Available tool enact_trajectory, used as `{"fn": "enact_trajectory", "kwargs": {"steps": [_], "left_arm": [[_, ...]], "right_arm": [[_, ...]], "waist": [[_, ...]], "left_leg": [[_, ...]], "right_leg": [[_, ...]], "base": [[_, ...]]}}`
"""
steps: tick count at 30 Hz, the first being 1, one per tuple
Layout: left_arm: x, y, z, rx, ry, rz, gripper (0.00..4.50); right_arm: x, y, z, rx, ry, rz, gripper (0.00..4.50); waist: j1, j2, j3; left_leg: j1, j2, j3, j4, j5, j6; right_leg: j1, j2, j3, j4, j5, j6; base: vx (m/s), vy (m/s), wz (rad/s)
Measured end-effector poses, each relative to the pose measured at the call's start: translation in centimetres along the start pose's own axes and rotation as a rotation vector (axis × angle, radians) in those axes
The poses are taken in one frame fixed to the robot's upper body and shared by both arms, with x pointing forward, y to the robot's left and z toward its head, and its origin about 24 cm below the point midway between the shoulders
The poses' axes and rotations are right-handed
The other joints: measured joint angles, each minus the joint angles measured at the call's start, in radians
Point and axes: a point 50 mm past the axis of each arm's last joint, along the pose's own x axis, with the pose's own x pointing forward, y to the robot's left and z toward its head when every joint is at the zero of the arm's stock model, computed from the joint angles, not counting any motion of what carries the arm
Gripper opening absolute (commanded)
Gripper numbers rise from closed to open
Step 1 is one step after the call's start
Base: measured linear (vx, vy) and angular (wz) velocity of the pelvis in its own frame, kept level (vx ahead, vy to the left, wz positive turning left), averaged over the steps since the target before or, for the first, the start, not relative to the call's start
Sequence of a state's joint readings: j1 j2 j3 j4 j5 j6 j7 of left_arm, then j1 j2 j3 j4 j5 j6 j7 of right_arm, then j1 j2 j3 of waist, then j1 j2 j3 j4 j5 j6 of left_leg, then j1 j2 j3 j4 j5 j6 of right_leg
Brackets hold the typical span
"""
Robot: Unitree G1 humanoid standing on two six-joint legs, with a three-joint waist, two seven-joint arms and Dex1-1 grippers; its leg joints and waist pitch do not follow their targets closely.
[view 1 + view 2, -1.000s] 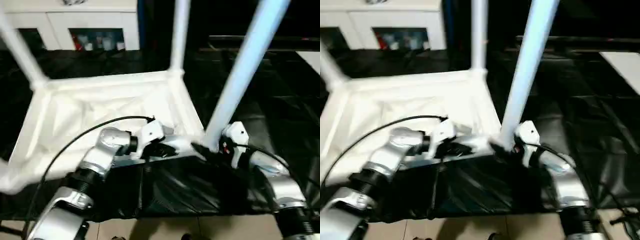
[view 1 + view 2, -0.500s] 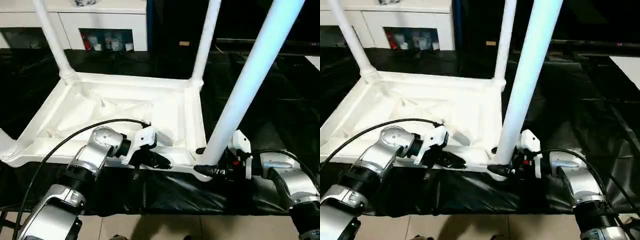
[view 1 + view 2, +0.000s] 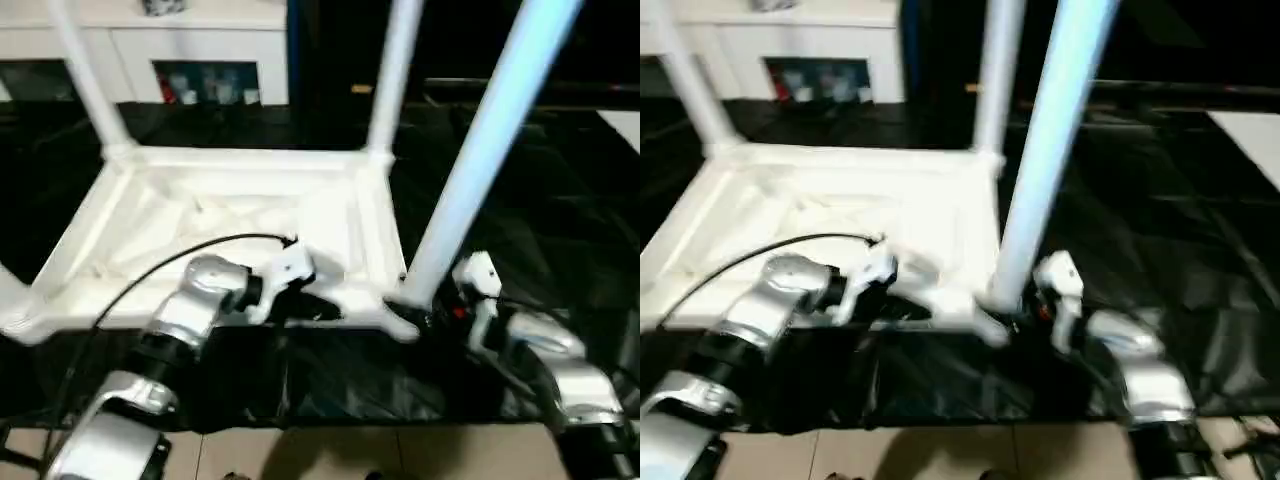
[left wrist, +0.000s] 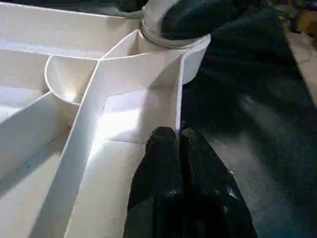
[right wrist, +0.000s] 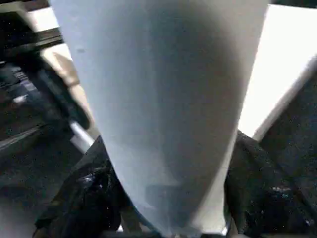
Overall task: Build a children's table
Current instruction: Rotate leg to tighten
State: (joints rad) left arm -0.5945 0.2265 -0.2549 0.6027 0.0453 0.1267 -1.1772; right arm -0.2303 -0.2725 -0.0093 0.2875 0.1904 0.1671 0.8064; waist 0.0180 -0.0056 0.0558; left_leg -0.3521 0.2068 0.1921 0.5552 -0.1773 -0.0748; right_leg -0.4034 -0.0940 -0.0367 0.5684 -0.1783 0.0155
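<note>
The white tabletop (image 3: 240, 157) lies upside down on a black sheet, ribbed underside up. White legs stand in its far left corner (image 3: 85, 70) and far right corner (image 3: 392, 70). A third leg (image 3: 480, 150) rises, leaning right, from the near right corner socket (image 4: 168, 44). My right gripper (image 3: 408, 318) clasps this leg's base, one black finger (image 5: 86, 198) on each side of it. My left gripper (image 4: 177, 133) is shut on the tabletop's near rim, a short way left of that socket.
A white cabinet with glass doors (image 3: 200, 60) stands behind. The black sheet (image 3: 540, 200) spreads out to the right, and tiled floor (image 3: 350, 460) shows at the near edge. A black cable (image 3: 180, 255) arcs over my left forearm.
The head camera has shifted and tilted. My right fingers have closed in on the leg's base. My left gripper stays shut at the near rim.
</note>
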Motion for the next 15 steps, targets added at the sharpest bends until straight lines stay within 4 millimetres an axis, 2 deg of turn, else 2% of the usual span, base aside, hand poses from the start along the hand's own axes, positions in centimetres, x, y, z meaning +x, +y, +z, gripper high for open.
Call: {"fn": "enact_trajectory", "kwargs": {"steps": [3,7,10,11,12,14,15], "left_arm": [[1.4,-0.1,0.4,-0.028,-0.014,0.077,0.0],[3.1,-0.6,0.8,-0.046,-0.025,0.137,0.0],[3.4,-0.9,1.0,-0.038,-0.028,0.168,0.0],[3.4,-0.9,1.0,-0.038,-0.028,0.17,0.0],[3.4,-0.9,1.1,-0.038,-0.03,0.172,0.0],[3.4,-1.0,1.2,-0.034,-0.034,0.172,0.0],[3.4,-1.0,1.3,-0.03,-0.037,0.172,0.0]], "right_arm": [[0.8,-0.1,0.0,0.05,-0.027,-0.202,2.41],[1.4,-0.1,0.0,0.1,-0.04,-0.403,2.41],[2.0,0.1,0.1,0.115,-0.053,-0.488,2.41],[2.1,0.1,0.1,0.112,-0.062,-0.495,2.76],[2.1,0.2,0.1,0.107,-0.078,-0.498,2.76],[2.1,0.2,0.2,0.094,-0.09,-0.501,3.14],[2.1,0.2,0.3,0.087,-0.092,-0.493,3.16]], "waist": [[-0.015,0.003,-0.002],[-0.02,0.008,-0.005],[-0.025,0.009,-0.006],[-0.027,0.009,-0.006],[-0.029,0.012,-0.005],[-0.031,0.015,-0.004],[-0.031,0.016,-0.005]], "left_leg": [[0.001,-0.001,0.0,0.0,0.0,0.0],[0.003,-0.004,-0.001,-0.002,0.0,0.0],[0.002,-0.004,-0.001,-0.003,0.0,0.0],[0.002,-0.004,-0.001,-0.003,0.0,0.001],[0.001,-0.004,-0.001,-0.003,0.0,0.001],[-0.002,-0.004,-0.001,-0.003,0.0,0.001],[-0.005,-0.004,-0.001,-0.004,0.0,0.001]], "right_leg": [[0.005,0.0,0.0,-0.01,0.0,0.0],[0.005,-0.001,0.001,-0.023,0.0,0.001],[0.005,-0.001,0.0,-0.027,-0.001,0.001],[0.005,-0.001,0.001,-0.028,-0.001,0.001],[0.005,-0.001,0.001,-0.028,-0.001,0.001],[0.004,-0.001,0.001,-0.028,-0.001,0.001],[0.005,-0.001,0.001,-0.028,0.0,0.001]], "base": [[0.0,0.0,0.0],[0.0,0.0,0.0],[0.0,0.0,0.0],[0.0,0.0,0.0],[0.0,0.0,0.0],[0.0,0.0,0.0],[0.0,0.0,0.0]]}}
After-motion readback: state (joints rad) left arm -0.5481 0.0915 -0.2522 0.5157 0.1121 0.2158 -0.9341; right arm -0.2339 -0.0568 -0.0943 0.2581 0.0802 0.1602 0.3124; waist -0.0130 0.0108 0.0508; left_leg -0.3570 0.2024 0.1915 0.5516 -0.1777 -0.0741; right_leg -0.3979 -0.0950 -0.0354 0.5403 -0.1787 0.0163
